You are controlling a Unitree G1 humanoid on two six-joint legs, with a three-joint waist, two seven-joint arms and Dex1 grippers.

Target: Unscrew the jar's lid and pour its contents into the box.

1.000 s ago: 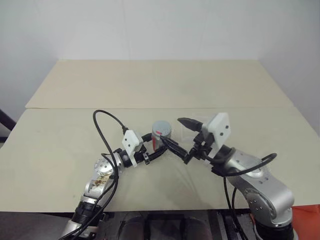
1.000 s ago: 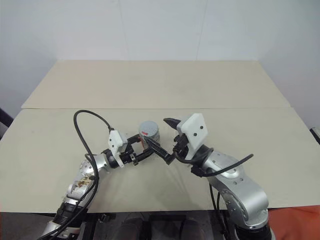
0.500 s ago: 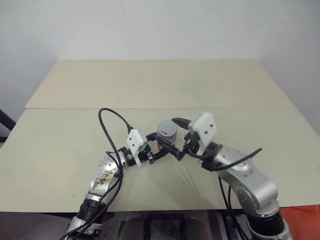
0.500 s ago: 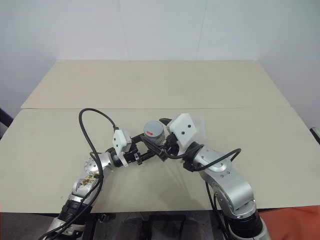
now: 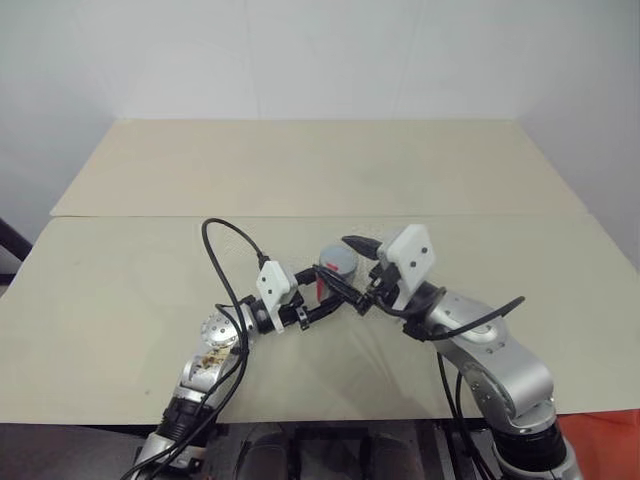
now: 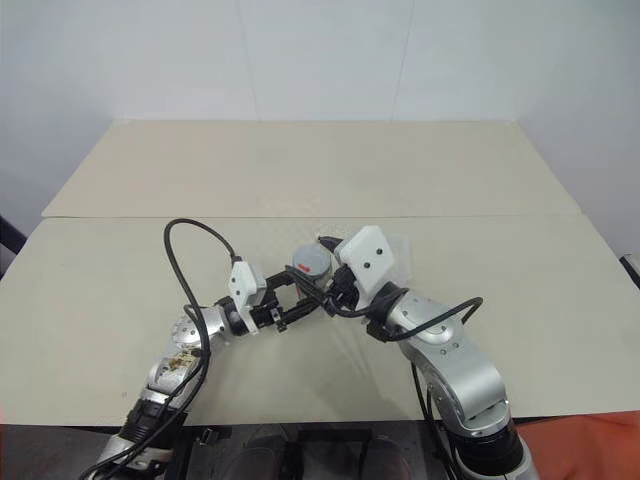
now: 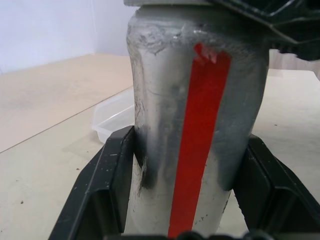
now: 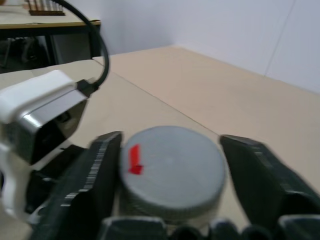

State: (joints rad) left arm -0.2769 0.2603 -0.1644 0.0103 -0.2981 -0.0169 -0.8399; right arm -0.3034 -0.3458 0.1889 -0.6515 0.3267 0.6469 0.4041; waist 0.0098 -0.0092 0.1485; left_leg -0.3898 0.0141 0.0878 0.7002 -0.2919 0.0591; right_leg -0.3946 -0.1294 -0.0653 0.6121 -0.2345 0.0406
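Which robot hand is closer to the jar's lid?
The right. The right gripper has a finger on each side of the lid; the left gripper holds the jar lower down, around its body.

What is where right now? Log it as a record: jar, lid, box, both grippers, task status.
jar: upright, silver-grey with a red stripe, clamped low on its body
lid: grey, red mark on top, seated on the jar
box: clear plastic, on the table beyond the jar
left gripper: shut on the jar, one finger each side
right gripper: closing on the lid, fingers flanking its rim
status: lid not yet off, pouring not begun
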